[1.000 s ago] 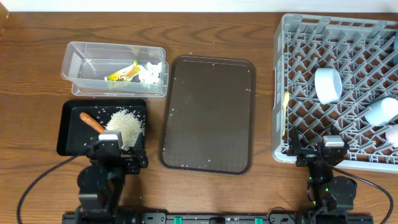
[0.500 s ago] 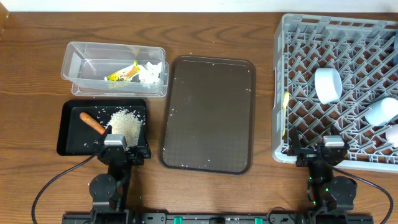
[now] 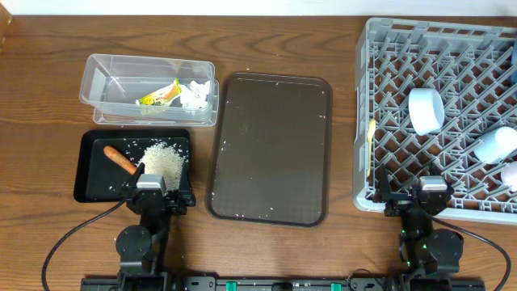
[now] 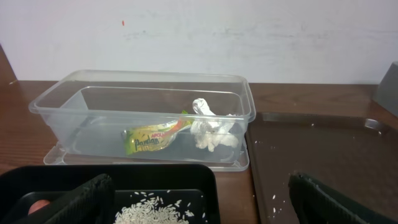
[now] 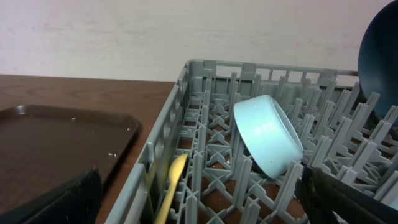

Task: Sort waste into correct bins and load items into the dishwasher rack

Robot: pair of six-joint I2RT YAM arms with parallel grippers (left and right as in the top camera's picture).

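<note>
Judging the risks, we find wrapper and tissue in the clear tub, rice and carrot stick in the black tray, and the bowl tilted on the rack pegs. Both empty, the left claw and right claw gape wide. Nudging the tray's near rim could scatter rice.

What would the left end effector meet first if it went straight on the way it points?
Probably the white wall behind the clear tub, beyond the black tray and rice under the left end effector; its height is unclear.
</note>
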